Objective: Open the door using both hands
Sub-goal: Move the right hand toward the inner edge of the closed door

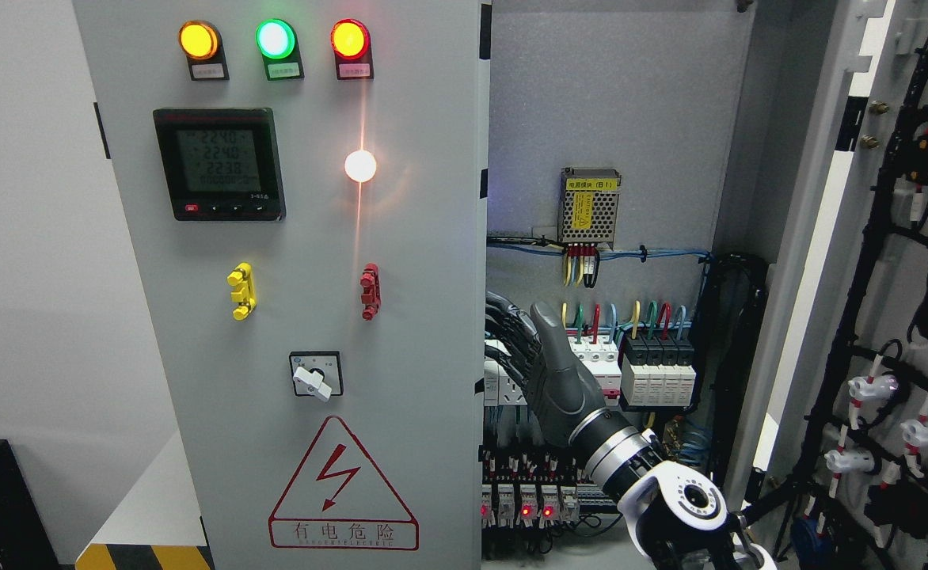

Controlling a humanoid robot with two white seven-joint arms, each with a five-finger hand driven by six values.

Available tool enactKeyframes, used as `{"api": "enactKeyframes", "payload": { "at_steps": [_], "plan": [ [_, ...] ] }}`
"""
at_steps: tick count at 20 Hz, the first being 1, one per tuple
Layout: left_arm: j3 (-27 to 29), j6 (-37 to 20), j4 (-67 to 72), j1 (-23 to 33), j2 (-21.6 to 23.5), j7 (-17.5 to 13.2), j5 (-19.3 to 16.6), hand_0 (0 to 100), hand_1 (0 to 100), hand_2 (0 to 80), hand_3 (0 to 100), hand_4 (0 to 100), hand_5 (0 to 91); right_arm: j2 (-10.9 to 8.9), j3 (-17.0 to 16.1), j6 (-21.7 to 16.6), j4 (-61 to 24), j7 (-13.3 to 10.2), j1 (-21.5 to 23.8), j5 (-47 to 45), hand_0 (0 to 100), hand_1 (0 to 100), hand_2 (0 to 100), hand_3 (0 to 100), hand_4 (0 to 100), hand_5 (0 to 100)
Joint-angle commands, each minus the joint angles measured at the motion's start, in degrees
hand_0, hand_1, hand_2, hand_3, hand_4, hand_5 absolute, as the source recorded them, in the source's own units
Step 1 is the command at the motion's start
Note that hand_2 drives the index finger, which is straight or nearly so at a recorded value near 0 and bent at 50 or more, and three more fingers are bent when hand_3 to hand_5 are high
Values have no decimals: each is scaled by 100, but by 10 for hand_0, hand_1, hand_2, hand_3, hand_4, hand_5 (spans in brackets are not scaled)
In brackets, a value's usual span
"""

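At the far left stands the grey sheet-metal left door (306, 317) of the electrical cabinet, closed, its face carrying three round lamps along the top edge, a black digital meter (218, 164), a yellow handle and a red handle (370, 290) at mid height, a white rotary switch (313, 380) and a red lightning warning triangle near the bottom edge.

My dark grey right hand (535, 356) reaches in from the lower right and sits at that door's right edge. The fingers reach straight to the edge, so I judge the hand open, not clamped on it, though the fingertips are hidden behind the metal. My left hand does not show.

Behind my hand the cabinet interior is exposed: a perforated metal power supply (589, 206), rows of white and black circuit breakers (658, 368) with coloured wires. Farther right the grey right door (891, 237) already swings wide, its cable looms showing.

The risk, as I judge it: my knuckles are just beside the breakers, so pulling at an angle could snag wires or trip a switch. A shallow grip on thin metal could also slip.
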Motion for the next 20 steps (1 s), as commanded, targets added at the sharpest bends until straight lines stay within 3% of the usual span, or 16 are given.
{"api": "enactKeyframes", "payload": {
  "at_steps": [1, 4, 9, 12, 20],
  "plan": [
    [1, -2, 0, 0, -2, -3, 0, 0, 0, 0, 0, 0, 0, -5, -121, -9, 260, 114, -124, -12, 0, 0, 0, 0, 0, 0],
    [1, -2, 0, 0, -2, -3, 0, 0, 0, 0, 0, 0, 0, -5, -165, -9, 348, 368, -159, -12, 0, 0, 0, 0, 0, 0],
    [1, -2, 0, 0, -2, -3, 0, 0, 0, 0, 0, 0, 0, -5, -270, -17, 532, 492, -282, -12, 0, 0, 0, 0, 0, 0],
    [1, -2, 0, 0, -2, -3, 0, 0, 0, 0, 0, 0, 0, -5, -350, -9, 603, 834, -326, -12, 0, 0, 0, 0, 0, 0],
    [1, -2, 0, 0, 7, -3, 0, 0, 0, 0, 0, 0, 0, -5, -429, -17, 647, 888, -388, -20, 0, 0, 0, 0, 0, 0]
  ]
}}
